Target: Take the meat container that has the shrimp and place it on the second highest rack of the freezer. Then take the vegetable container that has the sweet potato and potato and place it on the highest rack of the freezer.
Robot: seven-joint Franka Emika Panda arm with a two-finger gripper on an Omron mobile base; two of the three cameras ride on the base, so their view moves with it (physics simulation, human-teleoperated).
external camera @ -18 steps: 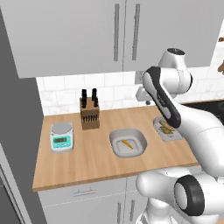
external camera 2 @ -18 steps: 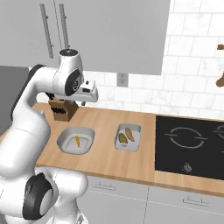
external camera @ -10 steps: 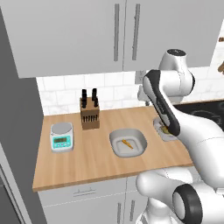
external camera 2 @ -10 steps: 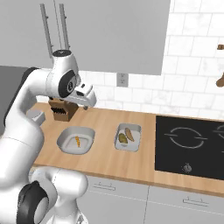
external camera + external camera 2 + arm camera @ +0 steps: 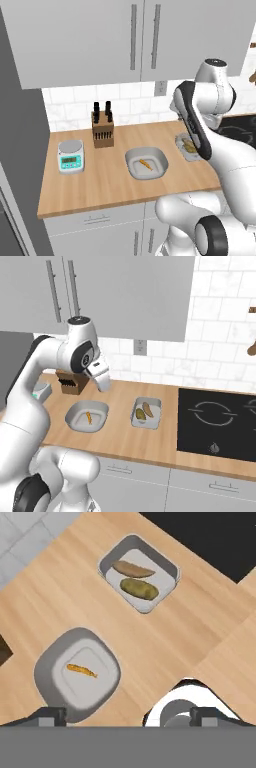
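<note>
Two trays sit on your wooden counter: the meat container with its shrimp, and the vegetable container beside it. Your gripper hangs above with jaws spread wide, holding nothing. Its one fingertip overlaps the meat container's near rim, the tray mostly off to that side.

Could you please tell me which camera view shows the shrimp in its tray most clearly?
The hand view: it looks straight down on the shrimp, large and unobstructed in the meat container. Both base views show it as a small orange sliver.
</note>
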